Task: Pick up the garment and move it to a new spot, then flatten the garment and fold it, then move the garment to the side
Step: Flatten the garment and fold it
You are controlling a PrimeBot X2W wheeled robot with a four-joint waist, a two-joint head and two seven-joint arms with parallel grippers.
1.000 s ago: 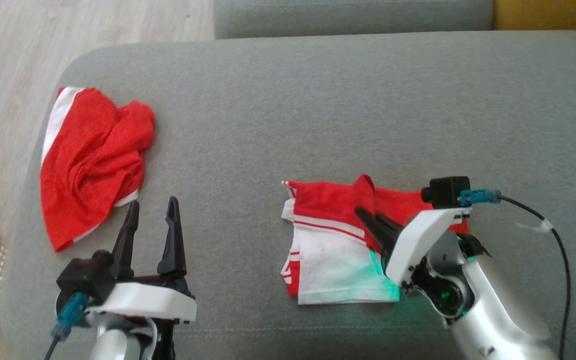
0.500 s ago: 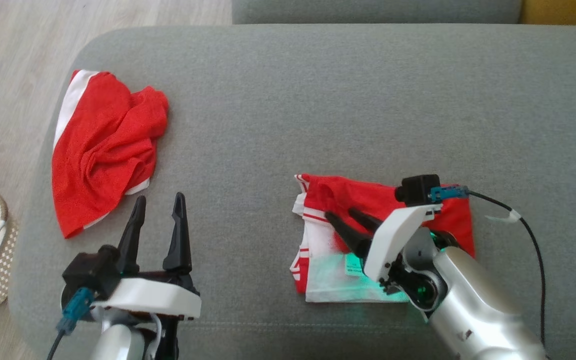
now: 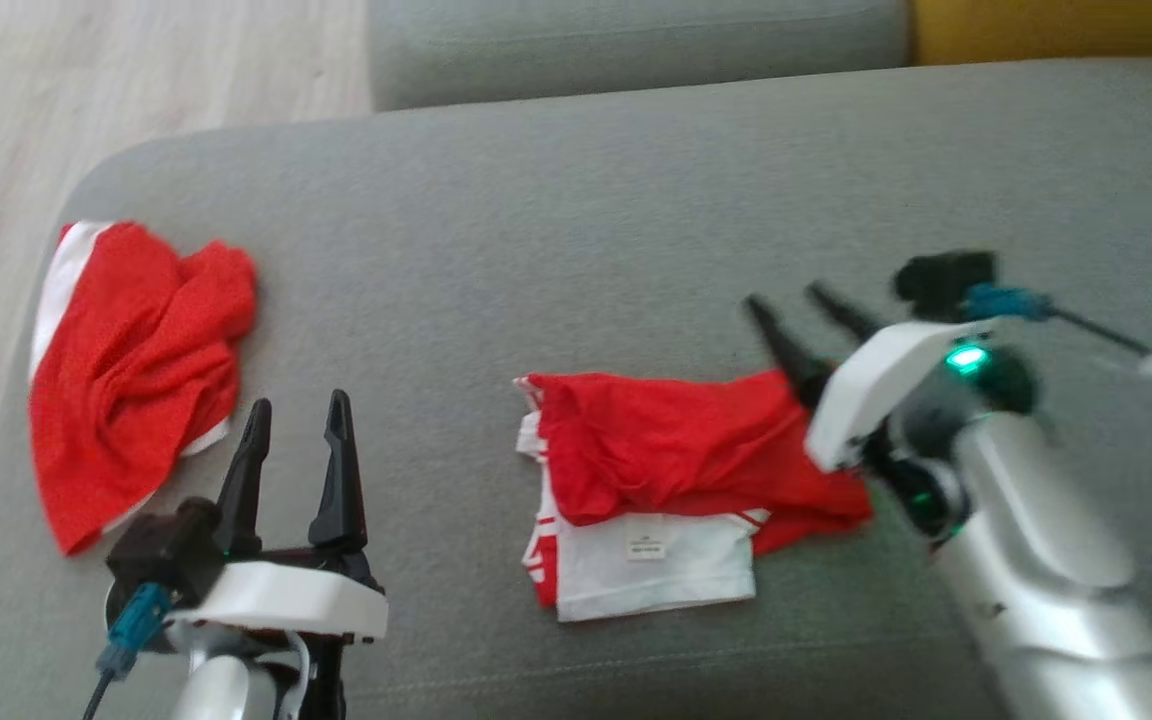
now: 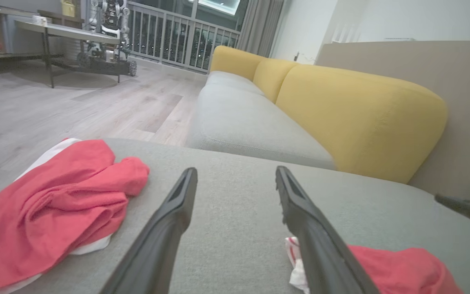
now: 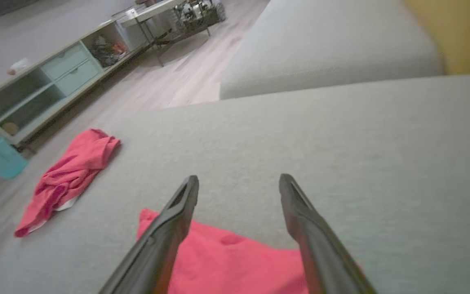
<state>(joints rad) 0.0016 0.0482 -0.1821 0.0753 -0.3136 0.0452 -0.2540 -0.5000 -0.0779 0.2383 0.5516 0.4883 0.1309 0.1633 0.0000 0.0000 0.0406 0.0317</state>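
The right gripper (image 3: pixel 784 296) stood with its two dark fingers spread wide and nothing between them. A second before it had been pinched shut on a red flap of the garment (image 3: pixel 676 450), low over the white panel. Half a second before, the fingers had already parted while still down on the cloth. By this moment the gripper had lifted and swung off past the garment's back edge, near its right end.

I took that as a fold just laid and let go. The red layer lay draped across the upper part of the white panel, where the panel had earlier shown more widely. The fold looked rumpled rather than crisp, so some smoothing likely remained before the move to the side.

Seen from the right wrist, the gripper (image 5: pixel 239 179) aimed its tips at bare grey cushion (image 5: pixel 341 134). The garment (image 5: pixel 227 261) lay back beneath the roots of the fingers, toward the wrist. It seemed close under the gripper but apart from it.

Farther off, beyond the garment on the side away from this gripper, the left gripper (image 3: pixel 298 402) hung with fingers parted and empty, as it had throughout. Past that, well apart, a second red garment (image 3: pixel 136 370) lay crumpled near the cushion's end.
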